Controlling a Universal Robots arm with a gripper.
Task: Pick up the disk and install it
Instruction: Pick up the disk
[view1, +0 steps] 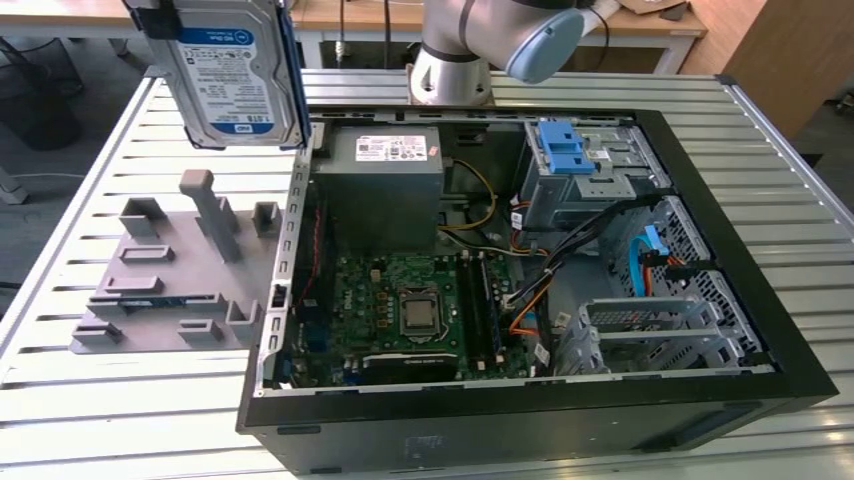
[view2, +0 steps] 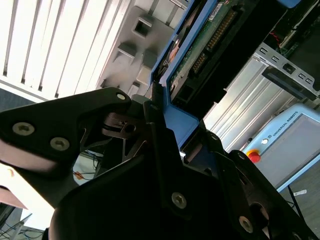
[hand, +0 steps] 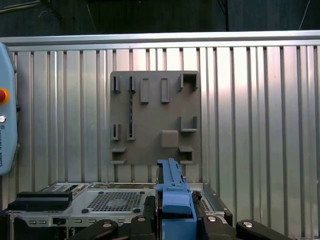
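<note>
The disk (view1: 227, 70), a silver hard drive with a white-and-blue label in a blue plastic bracket, hangs upright in the air above the table, at the exterior view's upper left, beside the open computer case (view1: 534, 405). In both wrist views my gripper (view2: 161, 107) (hand: 173, 212) is shut on the blue bracket's edge (hand: 172, 195), black fingers (view2: 150, 117) pressed on either side. The second wrist view shows the disk's green circuit board underside (view2: 200, 55).
A grey fixture plate (view1: 160, 290) with upright slots lies on the slatted metal table (view1: 80, 200) below the disk. Inside the case are a power supply (view1: 380, 180), motherboard (view1: 414, 305), a drive cage with a ridged blue latch (view1: 567, 150) and loose cables. The arm's base (view1: 451, 65) stands behind the case.
</note>
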